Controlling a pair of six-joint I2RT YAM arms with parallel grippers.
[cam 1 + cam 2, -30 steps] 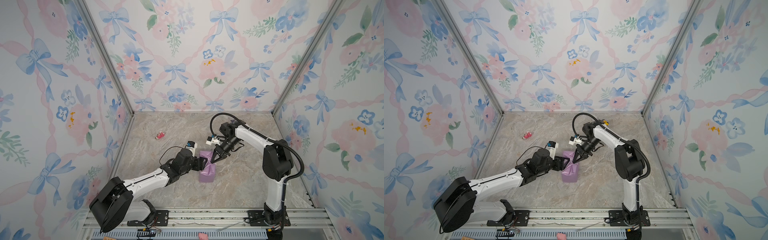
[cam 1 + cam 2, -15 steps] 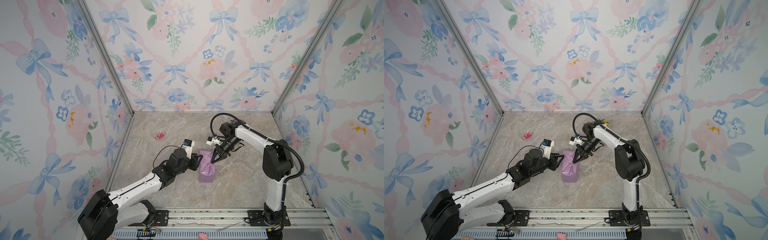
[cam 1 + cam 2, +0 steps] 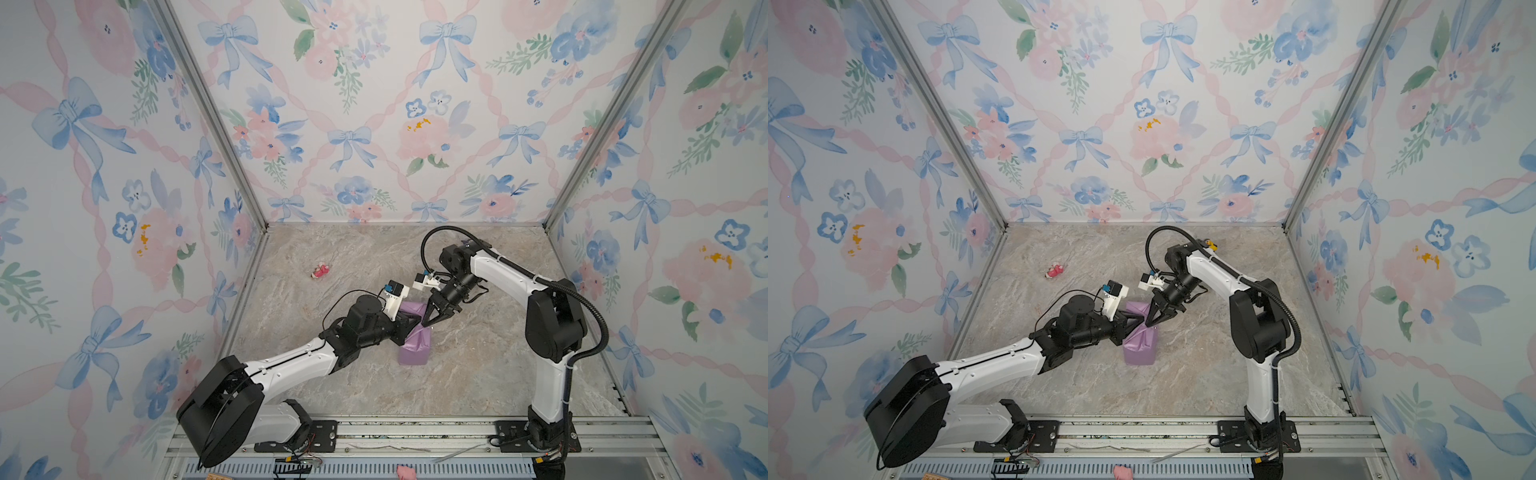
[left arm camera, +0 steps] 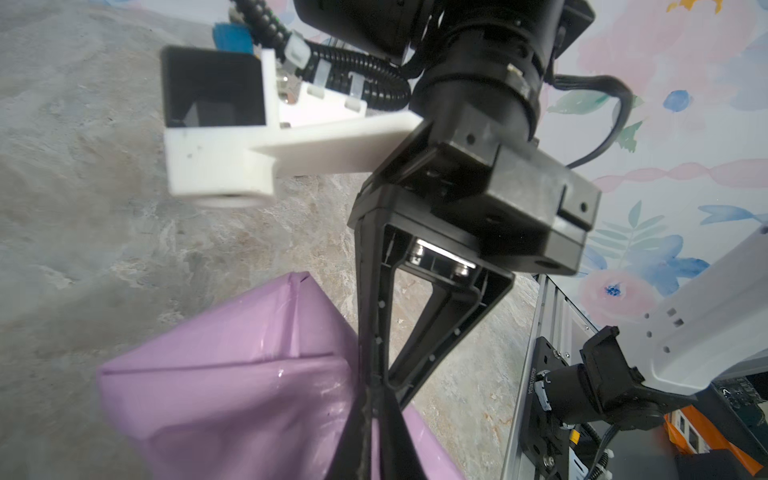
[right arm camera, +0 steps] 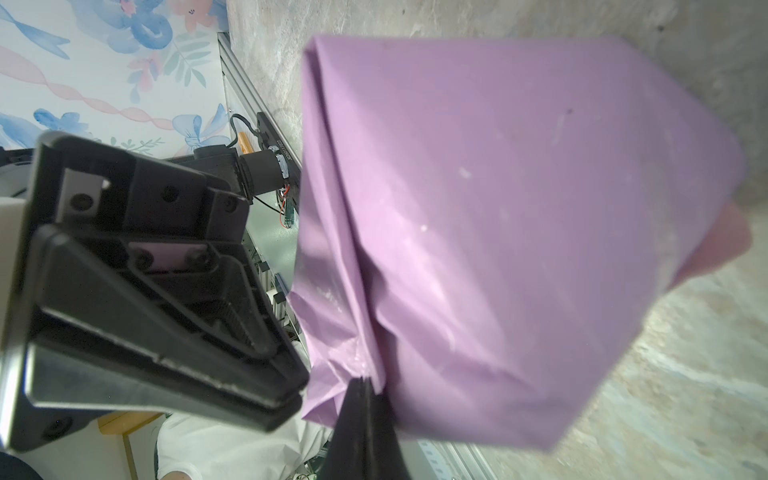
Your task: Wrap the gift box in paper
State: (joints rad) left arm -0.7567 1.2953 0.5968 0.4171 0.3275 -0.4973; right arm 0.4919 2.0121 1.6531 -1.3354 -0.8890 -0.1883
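At the middle of the bench (image 3: 478, 353) the paper (image 3: 413, 349) is found covering the hidden box; the left gripper (image 3: 414, 321), wide a second ago, is now shut at the raised flap, hold unconfirmed, beside the right gripper (image 3: 425, 323) clamped on it, so a two-handed fold is judged imminent; no writing is legible.

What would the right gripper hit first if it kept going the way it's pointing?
The paper: the right gripper is shut, its tips at a puckered fold that it seems to pinch. What lies behind that fold is hidden, so depth is unclear.
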